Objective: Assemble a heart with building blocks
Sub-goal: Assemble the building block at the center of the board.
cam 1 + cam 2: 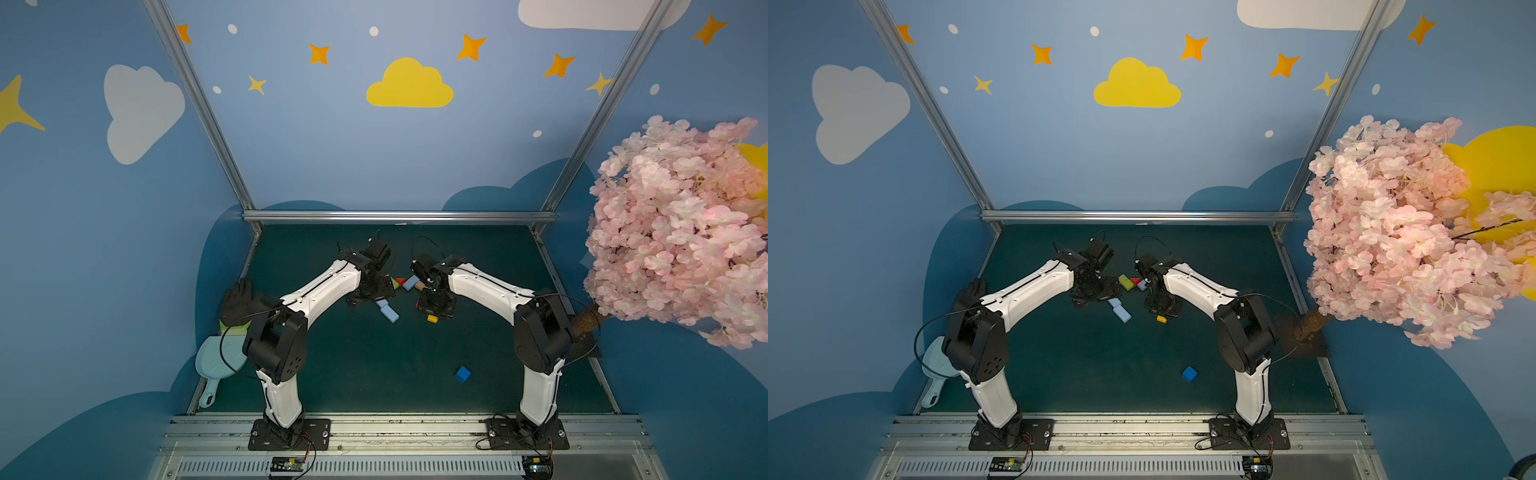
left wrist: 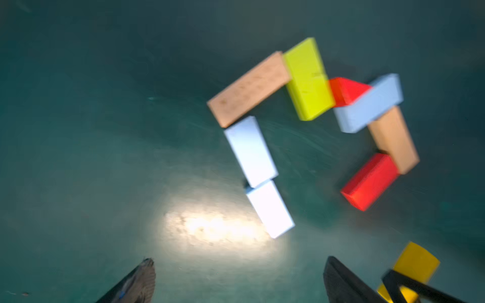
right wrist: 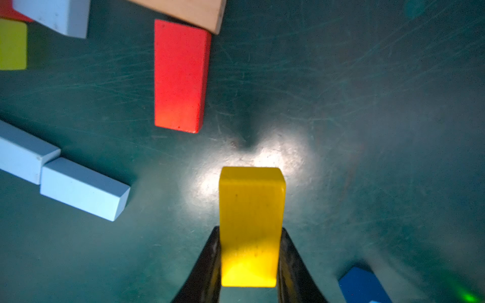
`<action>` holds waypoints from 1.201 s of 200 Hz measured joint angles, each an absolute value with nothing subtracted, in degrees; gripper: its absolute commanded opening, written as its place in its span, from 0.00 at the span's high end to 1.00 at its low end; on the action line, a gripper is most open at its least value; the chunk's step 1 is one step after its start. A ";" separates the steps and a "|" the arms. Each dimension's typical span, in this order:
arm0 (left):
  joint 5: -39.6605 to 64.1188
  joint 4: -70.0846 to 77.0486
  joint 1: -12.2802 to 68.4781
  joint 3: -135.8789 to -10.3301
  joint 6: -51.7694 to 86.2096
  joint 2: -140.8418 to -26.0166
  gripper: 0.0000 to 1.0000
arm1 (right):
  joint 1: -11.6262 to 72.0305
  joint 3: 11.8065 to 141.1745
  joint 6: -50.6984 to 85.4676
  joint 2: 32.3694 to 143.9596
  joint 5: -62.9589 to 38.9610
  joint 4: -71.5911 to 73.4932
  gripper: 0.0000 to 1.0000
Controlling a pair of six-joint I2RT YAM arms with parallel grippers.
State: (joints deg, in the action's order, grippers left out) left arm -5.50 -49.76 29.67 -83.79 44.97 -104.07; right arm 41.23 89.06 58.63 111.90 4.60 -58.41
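Observation:
The left wrist view shows part of the heart lying on the green mat: a tan block, a lime green one, the red wedge, a light blue block, another tan and a red one. Two light blue blocks run end to end down its other side. My left gripper hangs open above bare mat near them. My right gripper is shut on a yellow block, just off the red block. The dark blue cube lies alone, nearer the arm bases.
A pale blue scoop and a black glove sit at the mat's left edge. A pink blossom tree overhangs the right side. An aluminium rail bounds the back.

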 measured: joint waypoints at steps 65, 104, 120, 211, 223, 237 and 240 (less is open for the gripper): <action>-5.54 -47.24 25.82 -76.36 44.10 -100.05 0.00 | 44.21 96.77 67.09 121.62 1.54 -61.10 1.00; -5.34 -46.28 24.75 -74.94 43.66 -98.32 0.00 | 44.71 100.40 68.79 125.32 0.80 -61.78 1.00; -5.30 -45.98 24.27 -74.43 43.48 -98.13 0.00 | 44.75 101.84 69.01 126.21 0.91 -62.11 1.00; -4.69 -45.32 23.59 -73.45 43.27 -98.13 0.00 | 44.73 105.56 68.23 129.12 1.65 -63.26 1.00; -4.69 -45.32 23.51 -73.45 43.27 -98.13 0.00 | 44.73 105.69 68.07 129.43 1.69 -63.37 1.00; -4.67 -45.30 23.44 -73.45 43.27 -98.13 0.00 | 44.71 105.80 67.85 129.58 1.91 -63.44 1.00; -4.67 -45.30 23.42 -73.45 43.27 -98.13 0.00 | 44.71 105.84 67.77 129.58 1.91 -63.44 1.00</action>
State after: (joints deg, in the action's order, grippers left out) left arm -4.67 -45.30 23.42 -73.45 43.27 -98.13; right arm 44.71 105.84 67.77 129.58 1.91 -63.44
